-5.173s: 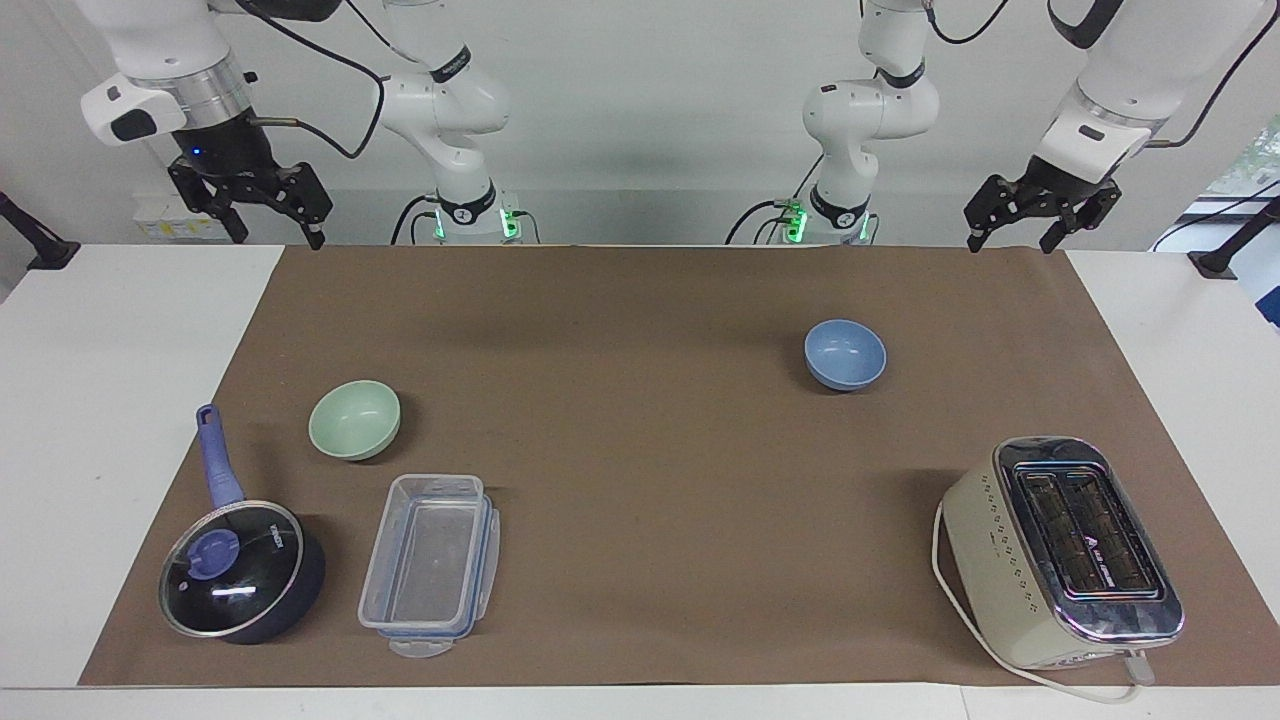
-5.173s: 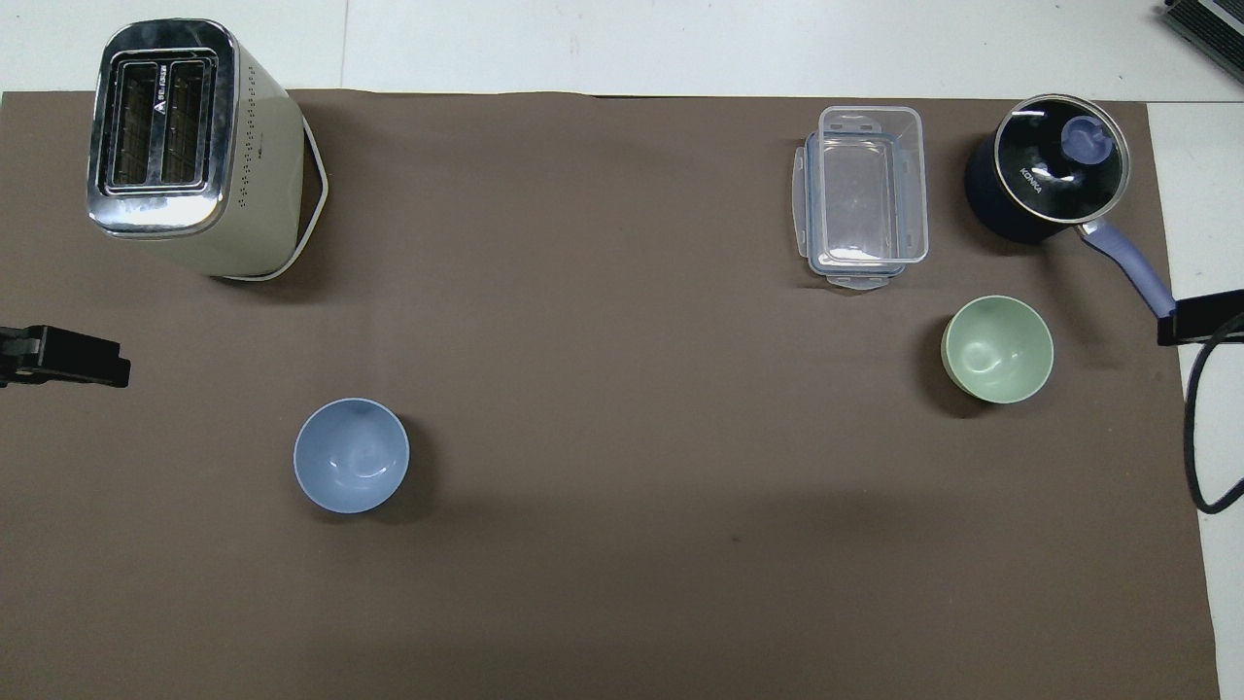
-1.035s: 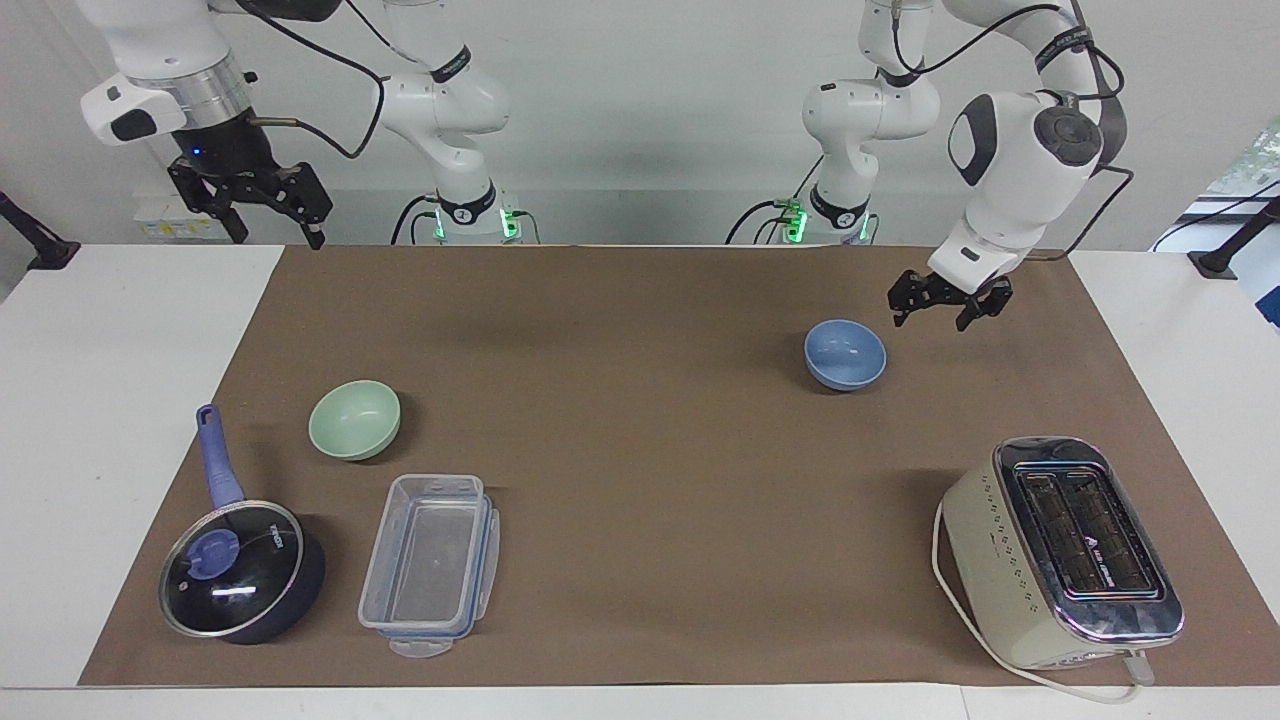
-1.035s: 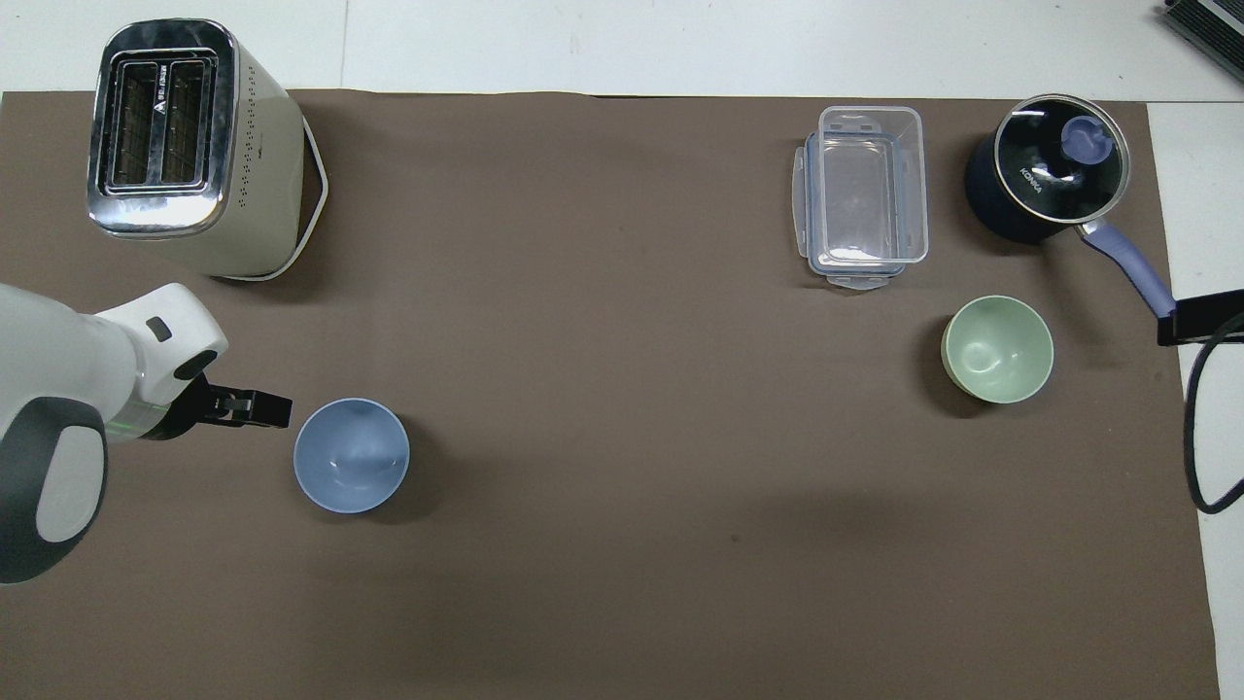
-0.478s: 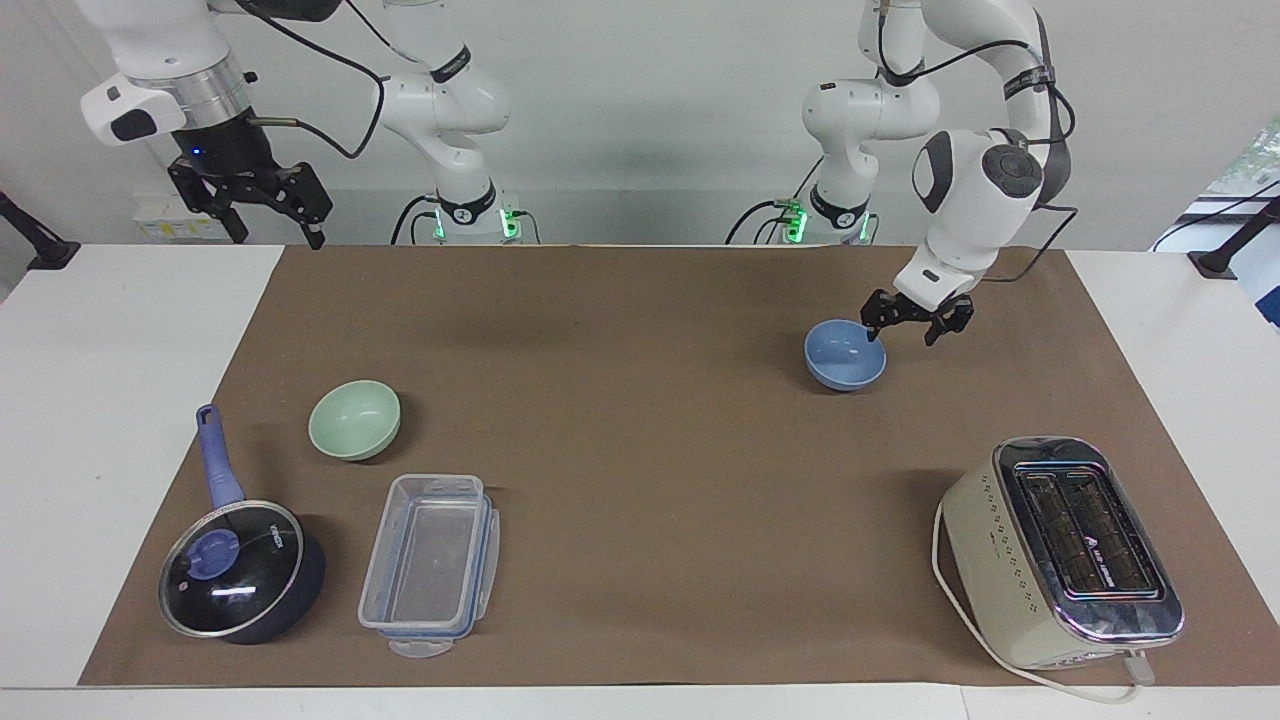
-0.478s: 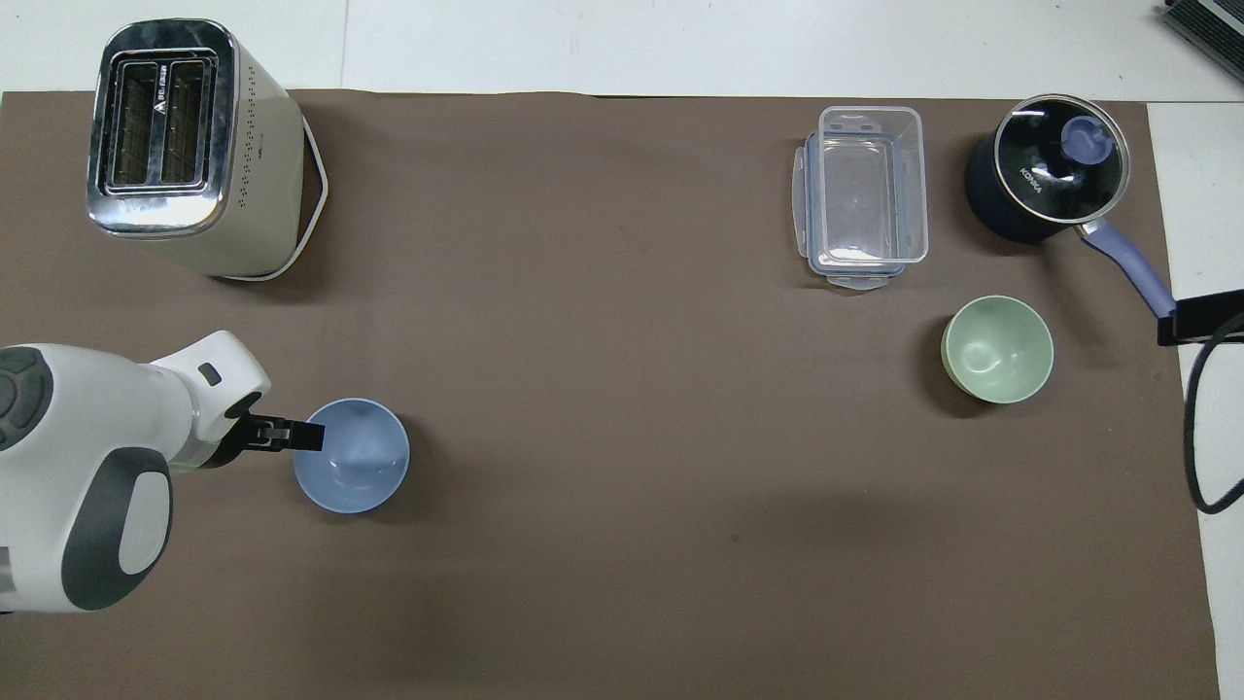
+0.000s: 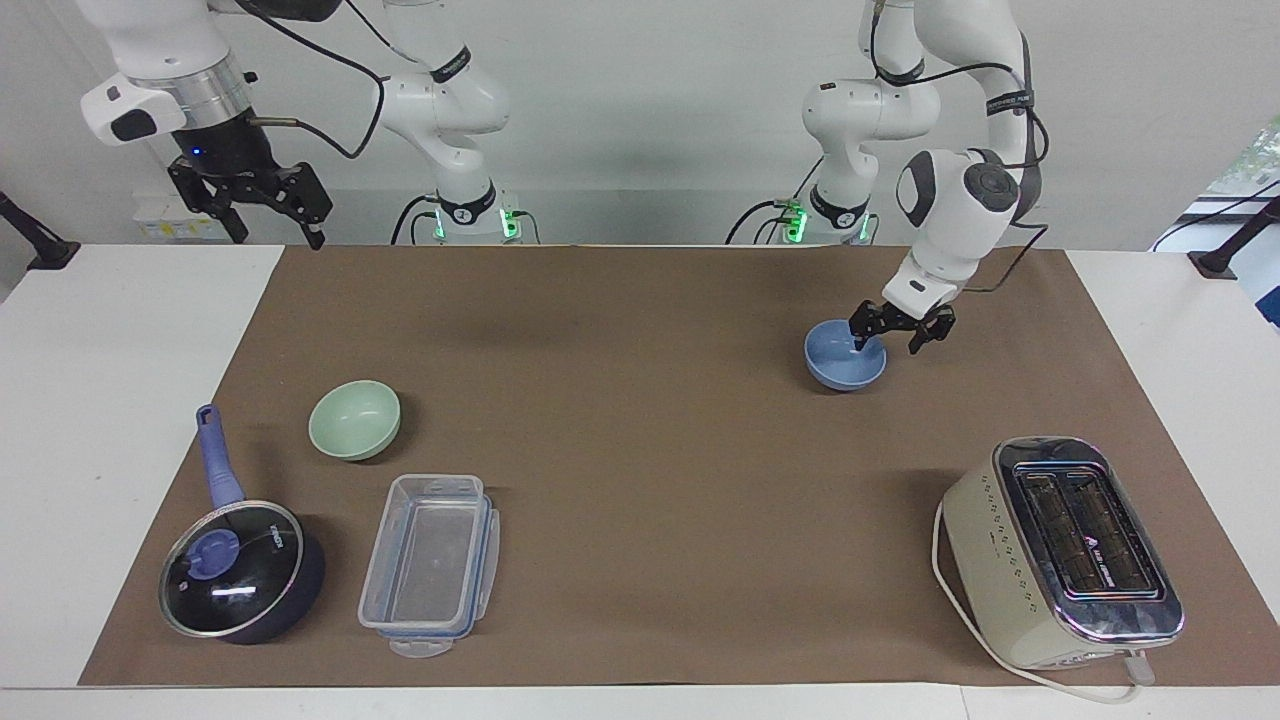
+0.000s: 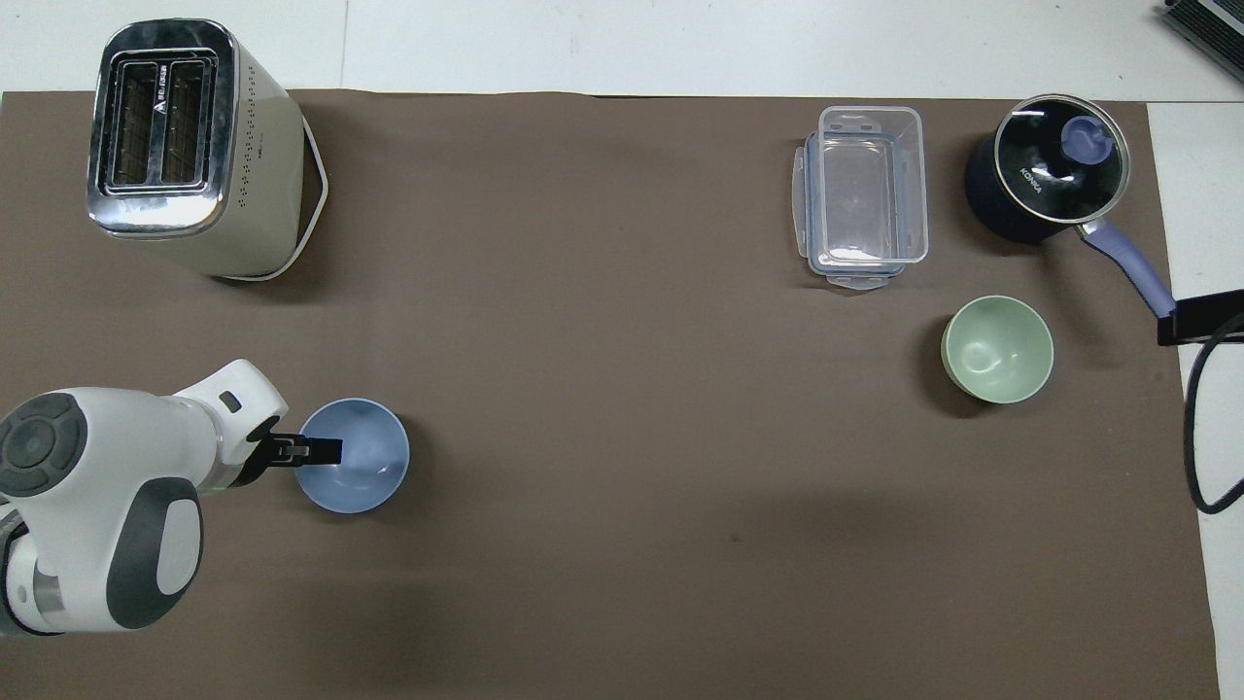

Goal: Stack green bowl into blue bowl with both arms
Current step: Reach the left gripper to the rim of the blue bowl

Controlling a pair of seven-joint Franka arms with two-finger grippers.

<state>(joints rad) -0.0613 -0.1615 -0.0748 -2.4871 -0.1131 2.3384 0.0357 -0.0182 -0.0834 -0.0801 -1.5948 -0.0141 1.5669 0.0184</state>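
Left gripper (image 7: 885, 340) is down at the blue bowl (image 7: 838, 368), fingers spread astride its rim. Green bowl (image 7: 354, 420) sits well apart toward the right arm's end, just beside a clear container (image 7: 432, 563) and lidded pot (image 7: 240, 570). Toaster (image 7: 1062, 552) stands farther out. Right gripper (image 7: 262, 210) waits, fingers spread.

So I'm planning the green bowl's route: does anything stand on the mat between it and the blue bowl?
Nothing visible does. Between the green bowl and the blue bowl lies bare brown mat. The clear container and pot lie farther from the robots, off that line. The left gripper straddles the blue bowl's rim.
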